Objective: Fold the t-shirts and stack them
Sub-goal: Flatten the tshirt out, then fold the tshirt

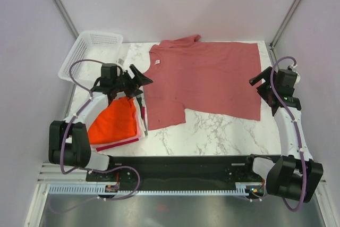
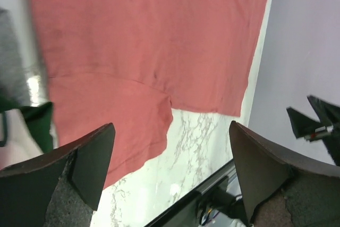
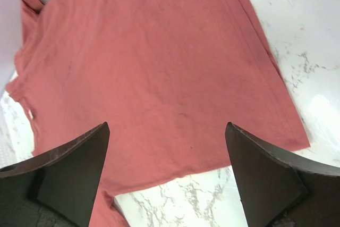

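Observation:
A dusty pinkish-red t-shirt [image 1: 204, 75] lies spread flat on the marble table; it also shows in the left wrist view [image 2: 143, 41] and the right wrist view [image 3: 154, 73]. A stack of folded t-shirts with a bright orange-red one [image 1: 112, 122] on top sits at the left, pink and white edges [image 1: 139, 127] showing under it. My left gripper [image 1: 139, 80] is open and empty just left of the spread shirt, above the stack's far end. My right gripper [image 1: 258, 80] is open and empty at the shirt's right edge. In the wrist views both grippers [image 2: 170, 131] [image 3: 167, 131] hover above the cloth.
A white mesh basket [image 1: 90, 51] stands at the back left corner. Bare marble [image 1: 223, 131] lies in front of the shirt. A black rail [image 1: 180, 166] runs along the near table edge. Walls close in at the back and both sides.

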Motion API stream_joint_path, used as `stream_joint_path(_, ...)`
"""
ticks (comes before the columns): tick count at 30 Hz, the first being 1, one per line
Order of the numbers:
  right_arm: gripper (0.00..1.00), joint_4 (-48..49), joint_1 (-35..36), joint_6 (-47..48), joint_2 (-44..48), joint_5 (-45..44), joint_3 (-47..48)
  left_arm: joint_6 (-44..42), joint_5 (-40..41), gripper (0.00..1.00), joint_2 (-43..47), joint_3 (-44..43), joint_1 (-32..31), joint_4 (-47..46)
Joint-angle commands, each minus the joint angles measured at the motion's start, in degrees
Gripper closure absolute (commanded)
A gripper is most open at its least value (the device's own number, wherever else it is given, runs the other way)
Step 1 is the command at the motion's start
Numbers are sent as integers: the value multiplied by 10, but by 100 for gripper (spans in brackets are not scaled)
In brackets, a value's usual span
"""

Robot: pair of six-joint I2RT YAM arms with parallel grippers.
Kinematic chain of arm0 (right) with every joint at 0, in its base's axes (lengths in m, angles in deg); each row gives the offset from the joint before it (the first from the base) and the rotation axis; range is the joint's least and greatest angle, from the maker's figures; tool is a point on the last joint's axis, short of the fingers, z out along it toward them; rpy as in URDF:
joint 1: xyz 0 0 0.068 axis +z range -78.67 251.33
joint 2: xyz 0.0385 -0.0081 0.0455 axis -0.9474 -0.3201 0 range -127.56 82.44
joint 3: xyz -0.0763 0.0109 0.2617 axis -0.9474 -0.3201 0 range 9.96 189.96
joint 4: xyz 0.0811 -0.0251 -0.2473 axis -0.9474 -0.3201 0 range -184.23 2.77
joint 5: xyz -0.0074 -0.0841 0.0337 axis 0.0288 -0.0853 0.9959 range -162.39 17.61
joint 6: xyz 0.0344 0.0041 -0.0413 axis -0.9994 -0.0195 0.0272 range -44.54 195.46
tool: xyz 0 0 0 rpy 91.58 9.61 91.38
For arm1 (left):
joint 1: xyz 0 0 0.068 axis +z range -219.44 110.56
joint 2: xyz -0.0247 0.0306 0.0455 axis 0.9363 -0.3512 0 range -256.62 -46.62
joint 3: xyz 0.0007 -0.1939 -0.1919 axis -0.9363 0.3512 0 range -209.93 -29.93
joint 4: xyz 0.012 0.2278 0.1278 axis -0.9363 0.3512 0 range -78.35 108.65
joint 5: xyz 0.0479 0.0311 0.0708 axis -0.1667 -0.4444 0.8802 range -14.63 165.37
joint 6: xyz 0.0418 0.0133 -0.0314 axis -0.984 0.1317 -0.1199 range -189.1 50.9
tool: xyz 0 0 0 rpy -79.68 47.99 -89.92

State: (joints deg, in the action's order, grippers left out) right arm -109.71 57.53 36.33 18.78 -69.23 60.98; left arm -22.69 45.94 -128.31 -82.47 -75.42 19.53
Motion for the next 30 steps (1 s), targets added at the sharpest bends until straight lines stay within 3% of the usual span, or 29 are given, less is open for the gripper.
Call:
stream_joint_path(1, 2, -15, -3, 29, 21, -11, -14, -52, 38, 3, 58, -42, -35, 8)
stream_joint_path(7, 2, -10, -3, 27, 49, -24, -46, -77, 142, 0, 76, -71, -72, 101)
stream_joint_path(12, 2, -55, -3, 35, 55, -28, -37, -94, 237, 5, 81, -114, -180, 204)
stream_joint_path(18, 8, -160, -3, 5, 56, -148, -22, -77, 362, 10, 102, -113, -284, 299)
stream_joint_path(23, 12, -211, -3, -6, 61, -168, -28, -50, 384, 11, 102, -80, -321, 340)
stream_joint_path(30, 12, -208, -3, -2, 75, -170, -59, -32, 418, 24, 44, -49, -346, 345)
